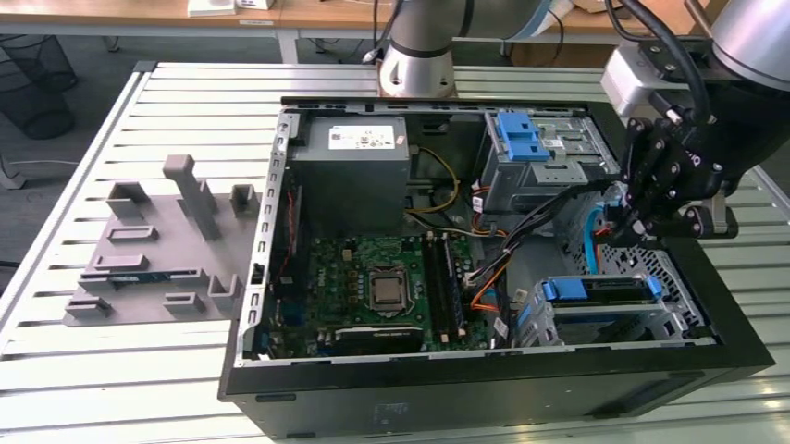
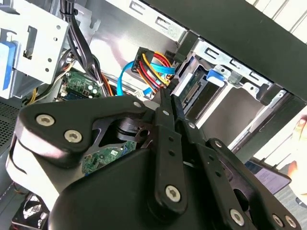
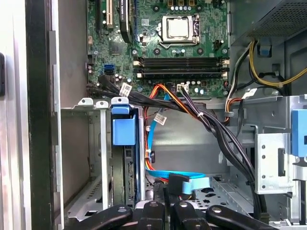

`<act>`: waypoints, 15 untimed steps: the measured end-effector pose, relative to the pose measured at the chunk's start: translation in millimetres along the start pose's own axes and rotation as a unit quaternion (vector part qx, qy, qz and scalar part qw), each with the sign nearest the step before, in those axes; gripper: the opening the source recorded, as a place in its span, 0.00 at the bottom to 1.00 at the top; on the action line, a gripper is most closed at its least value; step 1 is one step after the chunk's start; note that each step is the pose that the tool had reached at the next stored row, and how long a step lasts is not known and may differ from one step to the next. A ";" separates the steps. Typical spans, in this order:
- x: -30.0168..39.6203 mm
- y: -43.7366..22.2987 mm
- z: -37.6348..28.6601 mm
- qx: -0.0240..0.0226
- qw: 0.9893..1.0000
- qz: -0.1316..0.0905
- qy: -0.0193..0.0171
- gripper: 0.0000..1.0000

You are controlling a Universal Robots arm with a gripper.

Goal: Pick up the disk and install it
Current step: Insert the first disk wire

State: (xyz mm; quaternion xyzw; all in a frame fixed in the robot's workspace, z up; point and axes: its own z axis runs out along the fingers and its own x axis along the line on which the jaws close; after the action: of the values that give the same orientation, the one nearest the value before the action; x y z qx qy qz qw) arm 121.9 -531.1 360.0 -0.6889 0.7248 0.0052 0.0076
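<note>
The disk [image 1: 608, 292] sits in its blue carrier inside the metal bay at the near right corner of the open computer case [image 1: 494, 370]. In the first wrist view the disk [image 3: 128, 175] stands on edge in that bay, with the carrier's blue tab above it. In the second wrist view the disk [image 2: 192, 88] lies just past the fingertips. My gripper [image 1: 617, 231] hangs over the case's right side, a little above and behind the bay. Its fingers [image 2: 168, 124] are pressed together with nothing between them. The gripper [image 3: 166, 203] points down among the cables beside the bay.
Blue, orange and black cables [image 3: 192, 110] run past the bay just under the fingers. A second drive cage with a blue latch [image 1: 524, 139] stands behind. The grey power-supply box [image 1: 351, 153] and the motherboard [image 1: 370, 277] fill the case's left. A grey fixture [image 1: 161, 240] lies on the slatted table.
</note>
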 end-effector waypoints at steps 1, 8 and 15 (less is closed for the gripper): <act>0.0 0.0 0.0 0.000 1.000 0.000 0.000 0.17; 0.0 0.0 0.5 0.005 1.000 0.000 0.002 0.25; 0.1 0.1 4.4 0.011 1.000 0.000 0.002 0.25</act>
State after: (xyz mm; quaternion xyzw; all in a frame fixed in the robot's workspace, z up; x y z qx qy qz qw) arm 121.9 -531.1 355.7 -0.6889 0.7248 -0.0044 0.0133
